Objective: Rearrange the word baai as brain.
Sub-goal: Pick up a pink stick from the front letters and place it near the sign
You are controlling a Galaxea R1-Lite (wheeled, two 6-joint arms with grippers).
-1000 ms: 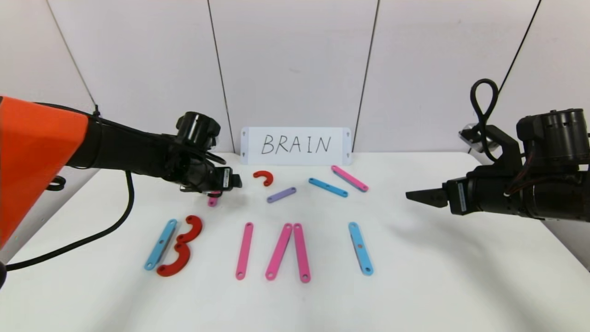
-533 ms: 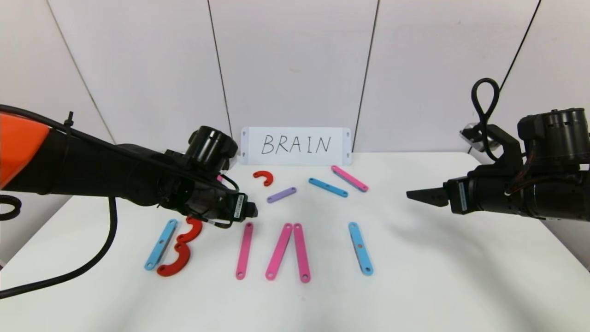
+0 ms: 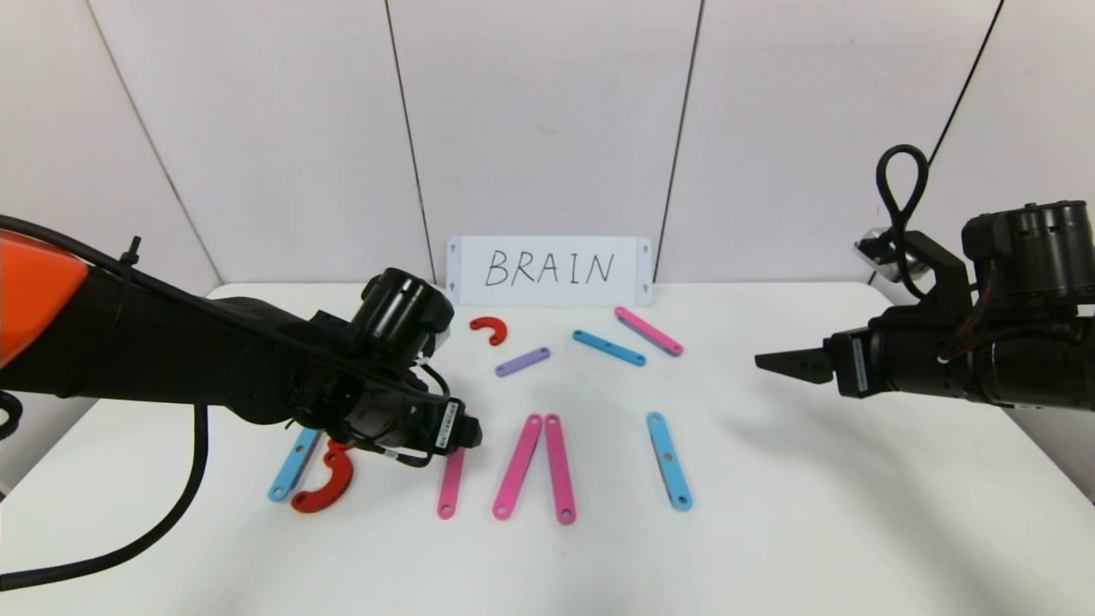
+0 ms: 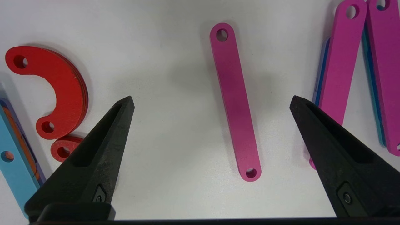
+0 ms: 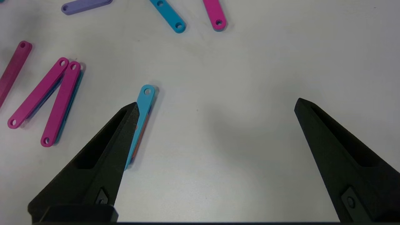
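Observation:
The unfinished word lies in a row near the front: a blue bar with a red curve, a single pink bar, two pink bars meeting at their far ends, and a blue bar. My left gripper hovers open over the single pink bar's far end. In the left wrist view that pink bar lies between the wide-apart fingertips of the left gripper, with the red curve beside it. My right gripper hangs open at the right, empty, and in the right wrist view the right gripper has the blue bar beside one finger.
Loose pieces lie at the back: a small red curve, a purple bar, a blue bar and a pink bar. A white card reading BRAIN leans against the wall. My left arm covers the B's upper curve.
My left arm has swung from the back left toward the front and right, coming down over the single pink bar. The right arm has stayed still.

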